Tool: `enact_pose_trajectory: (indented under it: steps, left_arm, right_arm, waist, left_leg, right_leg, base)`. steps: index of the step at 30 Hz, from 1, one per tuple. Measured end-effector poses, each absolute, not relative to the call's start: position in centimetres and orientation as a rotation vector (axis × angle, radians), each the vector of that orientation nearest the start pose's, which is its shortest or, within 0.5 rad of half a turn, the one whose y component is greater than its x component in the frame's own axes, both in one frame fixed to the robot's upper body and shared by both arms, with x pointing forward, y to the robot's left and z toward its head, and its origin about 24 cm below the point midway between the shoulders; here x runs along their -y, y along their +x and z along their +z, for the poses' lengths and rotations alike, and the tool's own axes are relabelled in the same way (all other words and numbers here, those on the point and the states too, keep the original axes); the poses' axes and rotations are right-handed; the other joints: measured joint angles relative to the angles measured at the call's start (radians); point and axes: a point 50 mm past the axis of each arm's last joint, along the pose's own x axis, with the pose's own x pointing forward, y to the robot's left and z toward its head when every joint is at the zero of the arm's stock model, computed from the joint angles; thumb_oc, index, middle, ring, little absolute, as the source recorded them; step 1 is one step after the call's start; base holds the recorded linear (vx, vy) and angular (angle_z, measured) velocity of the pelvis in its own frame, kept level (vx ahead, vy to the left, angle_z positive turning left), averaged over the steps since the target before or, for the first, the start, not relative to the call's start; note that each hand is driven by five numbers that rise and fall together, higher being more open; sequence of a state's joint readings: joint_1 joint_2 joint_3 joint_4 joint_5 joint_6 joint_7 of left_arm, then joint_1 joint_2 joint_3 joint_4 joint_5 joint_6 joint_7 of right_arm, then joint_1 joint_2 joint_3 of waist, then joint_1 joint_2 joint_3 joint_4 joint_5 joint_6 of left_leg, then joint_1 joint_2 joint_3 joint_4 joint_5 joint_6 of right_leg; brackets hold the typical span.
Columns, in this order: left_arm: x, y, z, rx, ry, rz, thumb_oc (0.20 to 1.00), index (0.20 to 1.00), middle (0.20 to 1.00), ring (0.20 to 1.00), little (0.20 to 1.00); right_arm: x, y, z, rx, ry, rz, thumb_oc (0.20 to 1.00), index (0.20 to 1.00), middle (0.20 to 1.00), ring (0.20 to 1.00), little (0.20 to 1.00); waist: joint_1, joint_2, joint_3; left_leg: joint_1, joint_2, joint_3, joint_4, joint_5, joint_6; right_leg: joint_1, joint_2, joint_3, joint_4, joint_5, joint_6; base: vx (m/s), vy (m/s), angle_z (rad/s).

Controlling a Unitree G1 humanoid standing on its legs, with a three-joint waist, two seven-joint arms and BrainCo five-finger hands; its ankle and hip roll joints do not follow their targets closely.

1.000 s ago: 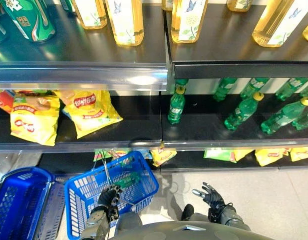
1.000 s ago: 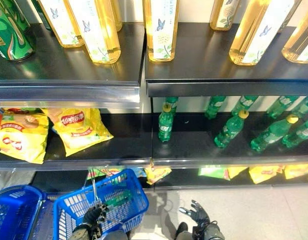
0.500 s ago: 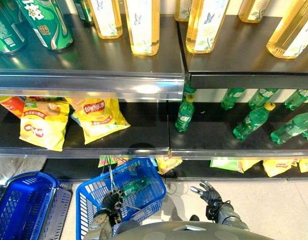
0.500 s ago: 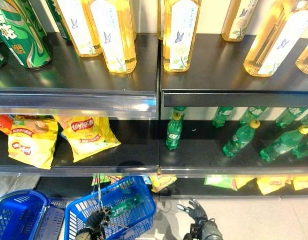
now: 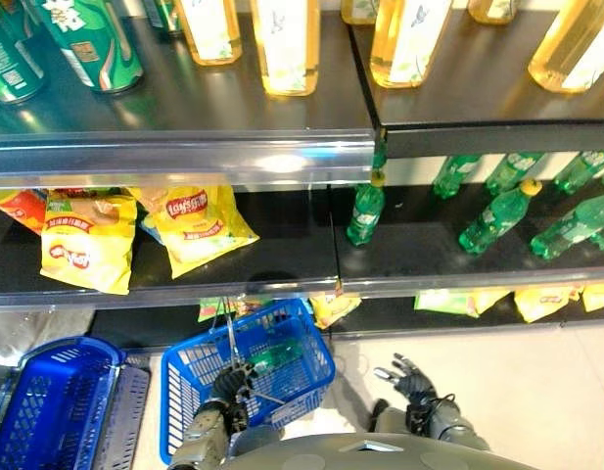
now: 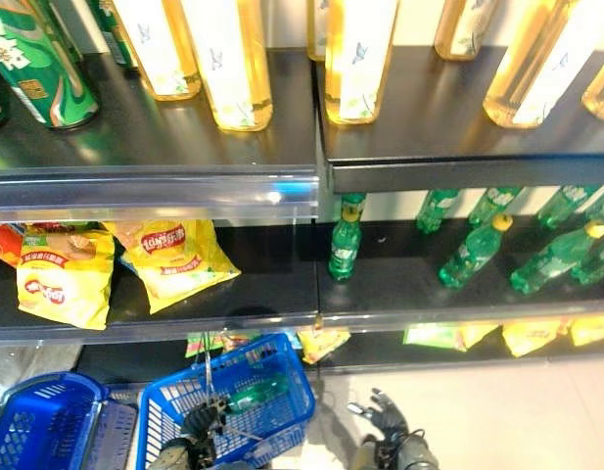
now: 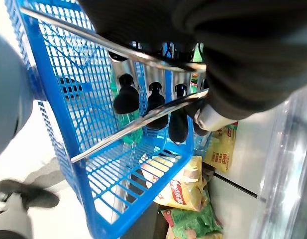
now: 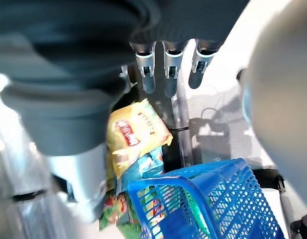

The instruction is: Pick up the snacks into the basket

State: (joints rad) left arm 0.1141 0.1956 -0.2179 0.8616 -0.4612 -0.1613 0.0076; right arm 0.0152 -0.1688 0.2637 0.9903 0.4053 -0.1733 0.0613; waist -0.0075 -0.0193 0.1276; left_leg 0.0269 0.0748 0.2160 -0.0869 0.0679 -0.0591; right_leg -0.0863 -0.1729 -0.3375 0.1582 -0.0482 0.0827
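Snacks are the point here: two yellow snack bags (image 5: 199,223) lie flat on the middle shelf (image 5: 282,264), well above and ahead of the fingertips of both hands, and more bags (image 5: 331,308) sit on the bottom shelf just beyond the blue basket (image 5: 248,377). The left hand (image 5: 231,384) has its fingers (image 7: 155,104) curled round the basket's wire handle (image 7: 138,122), carrying it low by the floor; a green bottle (image 6: 255,394) already lies inside. The right hand (image 5: 407,377) hangs beside the basket with fingers (image 8: 165,67) straight and spread, holding nothing. I'd judge those bags to be light, puffy and crinkly, slippery on the faces and easy to crush, so a gentle pinch on a top seam or a loose grasp across the middle looks best. A second blue basket (image 5: 47,416) stands on the floor off to the left hand's outer side. Compared with a second ago, the whole view has shifted, shelves and bags sliding right, which is the camera moving; the carried basket remains under the left fingers and the right hand has kept its open pose.
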Motion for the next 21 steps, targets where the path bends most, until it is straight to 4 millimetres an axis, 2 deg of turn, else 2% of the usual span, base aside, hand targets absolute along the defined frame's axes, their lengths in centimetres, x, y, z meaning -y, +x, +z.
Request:
enact_pose_trajectory:
  steps: [1,3,6,9,17,21]
  left_arm:
    - [-19.4,12.9,-13.6,-0.824,-0.151,0.143,0.200,0.200,0.200,0.200,0.200]
    - [-19.2,13.0,-13.6,-0.821,-0.156,0.139,0.200,0.200,0.200,0.200,0.200]
    - [-18.6,12.9,-13.7,-0.825,-0.173,0.134,0.200,0.200,0.200,0.200,0.200]
    - [-18.4,13.0,-13.7,-0.824,-0.168,0.128,0.200,0.200,0.200,0.200,0.200]
    - [-18.6,12.2,-13.9,-0.843,-0.164,0.133,0.200,0.200,0.200,0.200,0.200]
    - [-18.6,11.9,-14.0,-0.846,-0.162,0.133,0.200,0.200,0.200,0.200,0.200]
  right_arm:
    - [17.5,14.6,-14.0,-0.844,0.102,0.014,1.000,1.000,1.000,1.000,1.000]
    - [17.5,14.7,-14.0,-0.842,0.104,0.019,1.000,1.000,1.000,1.000,1.000]
    - [17.5,15.2,-13.5,-0.806,0.096,0.032,1.000,1.000,1.000,1.000,1.000]
    - [17.4,15.5,-13.1,-0.783,0.089,0.043,1.000,1.000,1.000,1.000,1.000]
    - [17.4,14.7,-13.4,-0.801,0.065,0.058,1.000,1.000,1.000,1.000,1.000]
    - [17.1,15.3,-12.3,-0.733,-0.009,0.149,1.000,1.000,1.000,1.000,1.000]
  waist:
    - [0.019,0.007,0.002]
    - [0.024,0.013,0.002]
    - [0.022,0.024,-0.009]
    - [0.022,0.022,-0.015]
    - [0.022,0.018,-0.037]
    - [0.020,0.018,-0.044]
  left_leg:
    - [-0.003,0.009,-0.003,0.005,0.003,-0.008]
    - [-0.002,0.018,-0.004,0.013,0.003,-0.014]
    - [-0.001,0.020,-0.010,0.013,0.003,-0.014]
    - [0.000,0.023,-0.012,0.013,0.003,-0.014]
    - [0.017,0.023,-0.009,0.003,0.002,-0.015]
    - [0.018,0.022,-0.005,0.003,0.003,-0.015]
  right_leg:
    - [0.025,0.007,-0.013,-0.044,0.017,-0.004]
    - [0.051,0.025,-0.016,-0.085,0.035,-0.008]
    - [0.100,0.039,-0.039,-0.149,0.058,-0.012]
    - [0.125,0.049,-0.050,-0.191,0.074,-0.014]
    - [0.154,0.057,-0.056,-0.226,0.081,-0.012]
    - [0.156,0.058,-0.053,-0.236,0.090,-0.008]
  base:
    - [0.04,-0.027,0.12]
    - [0.04,-0.017,0.07]
    - [0.02,-0.022,0.26]
    - [0.03,0.004,0.12]
    - [0.00,-0.001,0.01]
    - [0.00,-0.003,-0.02]
